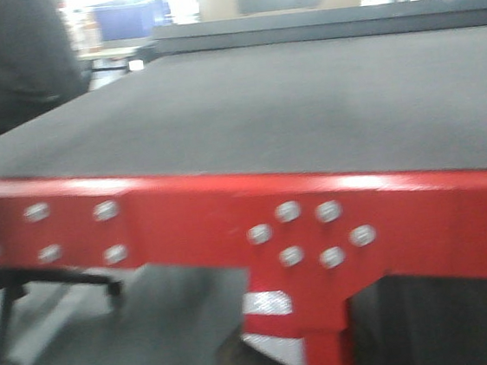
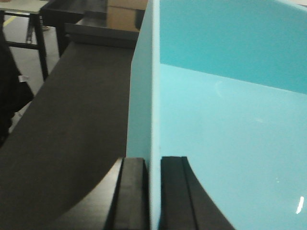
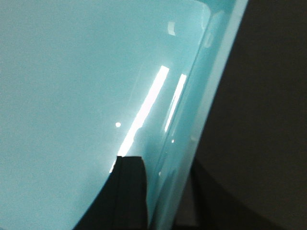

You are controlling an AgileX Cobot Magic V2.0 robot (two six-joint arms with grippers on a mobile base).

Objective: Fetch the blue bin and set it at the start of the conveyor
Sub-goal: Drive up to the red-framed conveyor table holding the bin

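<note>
**Floor:** What's in front of you?

**Operator:** Biggest thing I see is the conveyor start, a wide grey belt running away from me. Its red edge strip is along the near end. A wheeled chair with dark cloth over it stands at the far left.

**Floor:** And the blue bin?

**Operator:** The front camera doesn't show it, but both wrist cameras do. On my left wrist view the blue bin sits open side up, with the belt just to its left. The wall I'm holding runs from near to far, along the belt. I can't tell which axis is the long one, or whether it touches the belt.

**Floor:** Grippers?

**Operator:** My left gripper pinches that side wall, one finger on each face. My right gripper clamps the opposite wall of the bin the same way.
</note>
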